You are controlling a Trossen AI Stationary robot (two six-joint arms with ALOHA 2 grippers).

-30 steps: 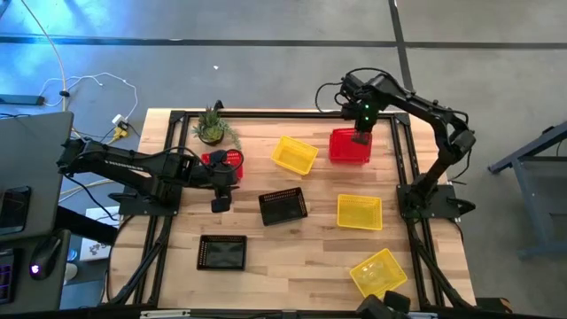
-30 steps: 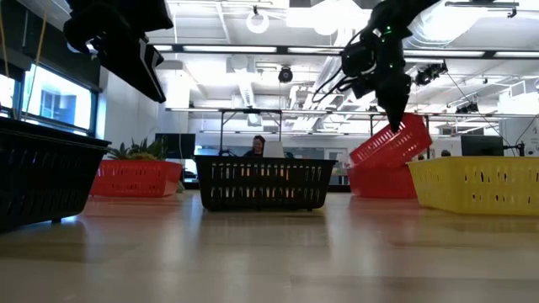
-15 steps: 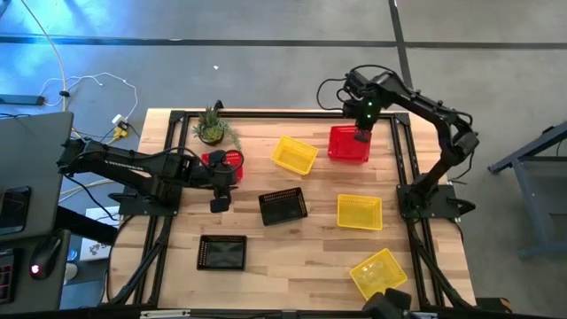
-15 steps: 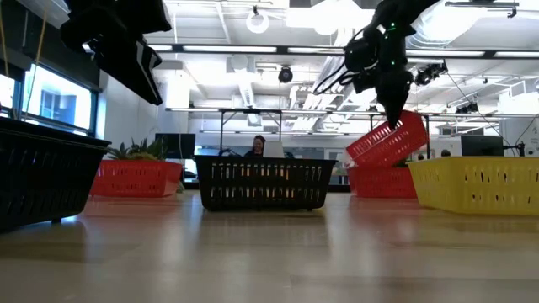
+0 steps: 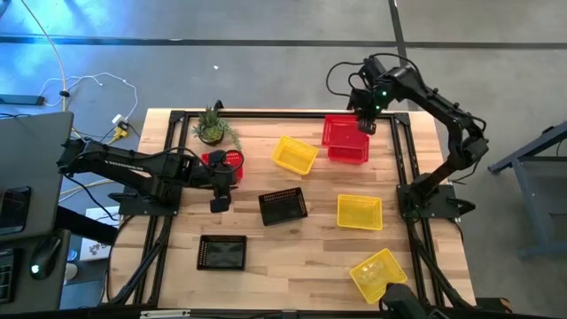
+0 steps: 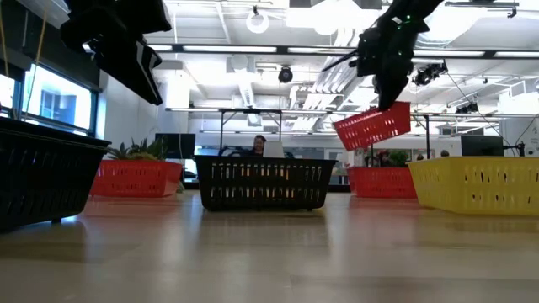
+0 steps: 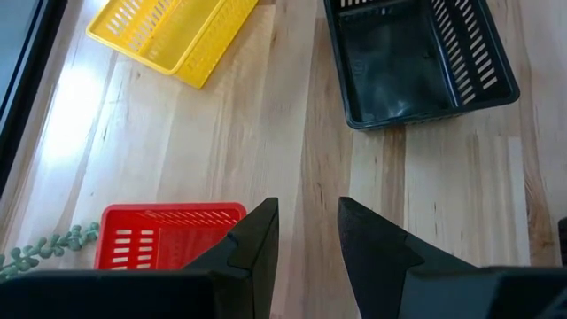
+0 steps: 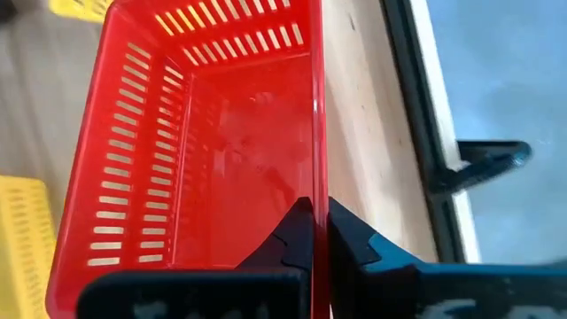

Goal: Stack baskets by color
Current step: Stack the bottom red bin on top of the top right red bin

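My right gripper (image 5: 366,127) is clamped on the rim of a red basket (image 6: 372,126), lifted and tilted in the air above a second red basket (image 5: 351,152) at about 1 o'clock on the table (image 5: 301,252). My left gripper (image 5: 219,204) hovers at 9 o'clock, fingers parted, nothing held, beside a third red basket (image 5: 227,159) near the plant (image 5: 212,127). Yellow baskets: one at 12 o'clock (image 5: 294,154), one at 3 o'clock (image 5: 360,211), one at 5 o'clock (image 5: 379,272). Black baskets: one at centre (image 5: 283,206), one at 7 o'clock (image 5: 221,252). No readable labels or writing.
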